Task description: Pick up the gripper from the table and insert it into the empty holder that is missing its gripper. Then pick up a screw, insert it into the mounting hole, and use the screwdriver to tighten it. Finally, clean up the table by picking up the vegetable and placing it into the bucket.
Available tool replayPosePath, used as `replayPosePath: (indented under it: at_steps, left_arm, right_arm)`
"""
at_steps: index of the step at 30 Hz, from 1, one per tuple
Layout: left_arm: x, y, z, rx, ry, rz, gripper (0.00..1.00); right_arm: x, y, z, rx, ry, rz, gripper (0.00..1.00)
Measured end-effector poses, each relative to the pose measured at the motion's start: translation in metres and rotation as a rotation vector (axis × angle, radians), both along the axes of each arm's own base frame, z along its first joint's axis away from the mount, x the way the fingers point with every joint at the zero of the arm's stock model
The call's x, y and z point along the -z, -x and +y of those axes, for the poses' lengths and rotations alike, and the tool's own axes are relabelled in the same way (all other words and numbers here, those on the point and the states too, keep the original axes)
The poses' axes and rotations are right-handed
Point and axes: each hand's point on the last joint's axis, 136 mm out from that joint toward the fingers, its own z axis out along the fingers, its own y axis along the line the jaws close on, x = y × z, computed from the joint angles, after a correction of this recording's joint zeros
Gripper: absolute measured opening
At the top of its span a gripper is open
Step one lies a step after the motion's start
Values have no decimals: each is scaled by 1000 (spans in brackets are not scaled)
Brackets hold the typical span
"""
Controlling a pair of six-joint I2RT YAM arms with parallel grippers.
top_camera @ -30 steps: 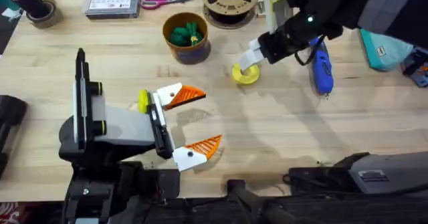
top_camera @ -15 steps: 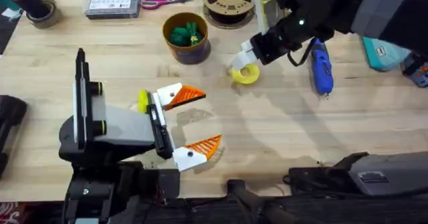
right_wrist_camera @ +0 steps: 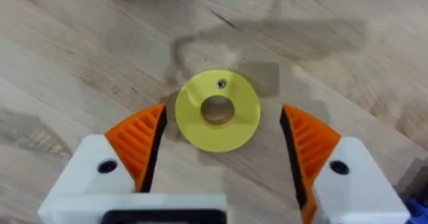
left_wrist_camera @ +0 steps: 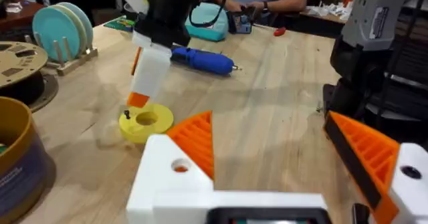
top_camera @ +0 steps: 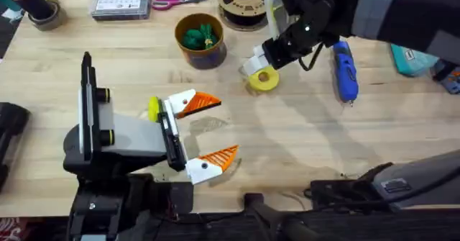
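The right gripper (right_wrist_camera: 221,147) is hanging just above the yellow ring-shaped disc (right_wrist_camera: 217,110), its jaws standing wide apart and gripping nothing, the disc lying between the two orange ribbed pads (right_wrist_camera: 137,140). A tiny dark screw (right_wrist_camera: 221,84) is sitting on the disc's flat face beside its round centre hole. The right arm is reaching in from the far right corner of the table (top_camera: 302,147), wrist tipped down toward the disc. The blue pen-shaped screwdriver (top_camera: 346,70) is lying flat just beside that arm, toward the right edge, metal tip pointing to the near edge. The bucket (top_camera: 200,39), round with a yellow-tan rim, is standing near the far edge, left of the disc, with the green leafy vegetable (top_camera: 199,37) lying inside it.

The left gripper (top_camera: 203,133) is held up above the table near the near-left edge, jaws spread wide and empty, white angular finger mounts carrying orange ribbed wedges. The table is pale grained wood
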Motion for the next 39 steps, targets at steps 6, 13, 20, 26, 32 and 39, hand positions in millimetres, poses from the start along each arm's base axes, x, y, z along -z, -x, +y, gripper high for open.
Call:
replayPosePath:
  at_steps: [6, 13, 20, 26, 32, 39]
  left_arm:
    - [0, 0, 0, 0, 0, 0, 985]
    - [0, 0, 0, 0, 0, 0, 985]
    - [0, 0, 0, 0, 0, 0, 987]
    - [0, 0, 0, 0, 0, 0, 986]
    - [0, 0, 0, 0, 0, 0, 986]
    - [0, 0, 0, 0, 0, 0, 985]
  right_arm:
    - [9, -3, 1, 0, 7, 13, 995]
    - [21, -8, 4, 0, 11, 20, 995]
    - [19, -13, 6, 0, 0, 0, 932]
    - [31, -12, 6, 4, 10, 24, 817]
    - [36, -13, 7, 15, 11, 35, 727]
    - [34, -16, 10, 30, -3, 23, 661]
